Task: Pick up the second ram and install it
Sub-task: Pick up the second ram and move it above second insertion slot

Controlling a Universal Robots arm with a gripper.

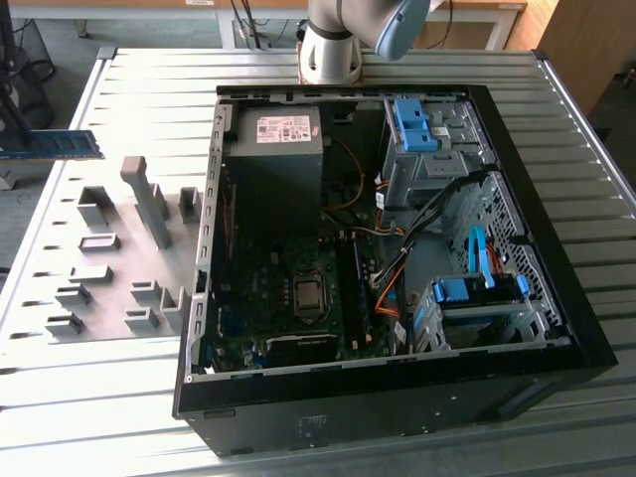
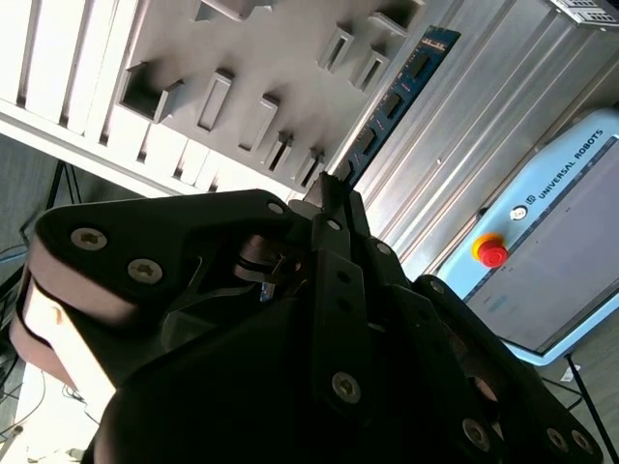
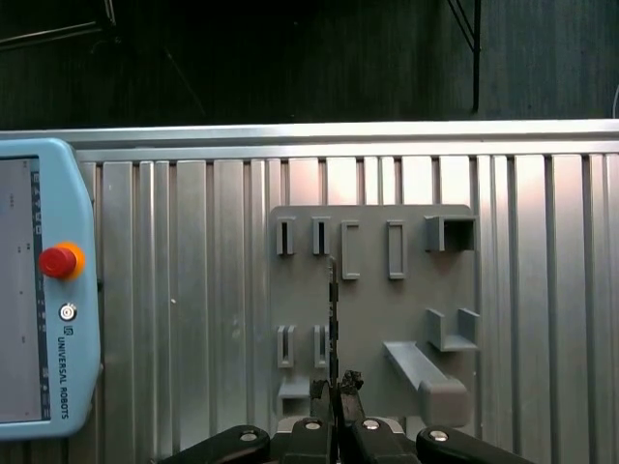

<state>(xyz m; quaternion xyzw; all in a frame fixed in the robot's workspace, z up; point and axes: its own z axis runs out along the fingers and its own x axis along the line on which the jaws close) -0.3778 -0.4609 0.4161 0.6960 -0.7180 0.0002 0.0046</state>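
The second ram (image 2: pixel 395 99) is a thin blue stick with black chips, and it juts out from between my fingertips. My gripper (image 2: pixel 334 198) is shut on one end of it. In the first wrist view the ram (image 3: pixel 334 314) shows edge-on as a thin dark line rising from the gripper (image 3: pixel 336 389), over the grey fixture plate (image 3: pixel 372 290). In the exterior view the ram (image 1: pixel 55 145) hangs level in the air at the far left, above the table's edge and off the fixture plate (image 1: pixel 60 234).
An open black computer case (image 1: pixel 586 348) lies on the slatted metal table, with a green motherboard (image 1: pixel 253 288) and long black slots (image 1: pixel 353 288) inside. The arm's base (image 1: pixel 333 45) stands behind the case. A teach pendant (image 3: pixel 44 290) lies on the table beside the fixture plate.
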